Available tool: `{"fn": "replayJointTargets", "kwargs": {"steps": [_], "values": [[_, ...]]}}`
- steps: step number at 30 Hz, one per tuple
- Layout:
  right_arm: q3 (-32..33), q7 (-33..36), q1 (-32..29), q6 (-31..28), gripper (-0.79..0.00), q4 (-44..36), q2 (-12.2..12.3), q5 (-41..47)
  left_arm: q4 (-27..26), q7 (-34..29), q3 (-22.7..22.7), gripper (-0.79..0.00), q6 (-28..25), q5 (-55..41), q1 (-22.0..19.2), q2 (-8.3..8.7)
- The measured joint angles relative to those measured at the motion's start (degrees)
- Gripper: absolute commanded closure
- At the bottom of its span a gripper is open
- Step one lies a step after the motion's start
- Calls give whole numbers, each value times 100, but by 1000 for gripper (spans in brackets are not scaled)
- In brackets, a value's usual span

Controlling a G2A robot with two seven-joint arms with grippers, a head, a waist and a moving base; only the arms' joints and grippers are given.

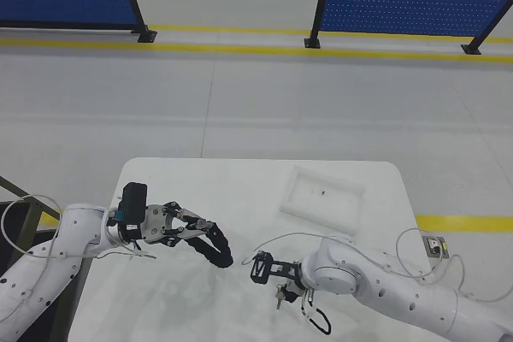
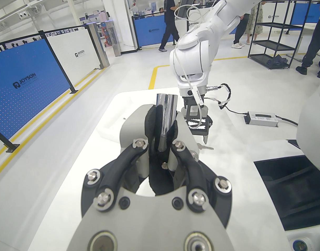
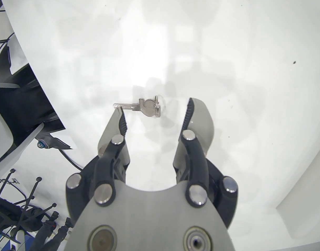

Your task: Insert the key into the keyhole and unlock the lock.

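My left gripper (image 2: 162, 127) is shut on the lock (image 2: 160, 176), a black sleeved loop with a chrome cylinder (image 2: 166, 116) sticking out past the fingertips. In the top view that gripper (image 1: 207, 239) holds the lock (image 1: 220, 252) above the table's middle, pointing toward the other arm. A small silver key (image 3: 147, 107) with a ring lies flat on the white table (image 3: 228, 40). My right gripper (image 3: 156, 107) hangs open just over it, one fingertip beside the blade's end, the other past the ring. The left wrist view shows that gripper (image 2: 202, 134) pointing down at the key (image 2: 205, 147).
A shallow white tray (image 1: 321, 198) rests at the table's far right part. The table's front edge runs straight, some way off from the right gripper. A grey power box (image 2: 260, 118) with cables lies on the floor beyond the table. Blue barriers (image 1: 410, 17) stand far off.
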Motion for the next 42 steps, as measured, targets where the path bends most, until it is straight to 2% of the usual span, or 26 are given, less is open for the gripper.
{"fn": "replayJointTargets", "kwargs": {"steps": [6,8,10,17,23,30,36,42], "values": [[-11,12,-32,-5,-222,152,-113,-75,0,0,0,0,0,0,0,0],[-15,5,-45,-5,-135,186,-147,-98,0,0,0,0,0,0,0,0],[-18,12,-59,-9,0,216,-184,-113,0,0,0,0,0,0,0,0],[21,88,-99,-12,0,287,-277,-130,0,0,0,0,0,0,0,0],[338,-187,-150,-661,0,84,-223,337,0,0,0,0,0,0,0,0],[1417,-571,-334,-1401,0,-409,150,959,0,0,0,0,0,0,0,0],[2594,-766,-646,-1397,0,-388,488,1263,0,0,0,0,0,0,0,0],[3281,-1051,-739,-1361,0,249,598,1596,0,0,0,0,0,0,0,0]]}}
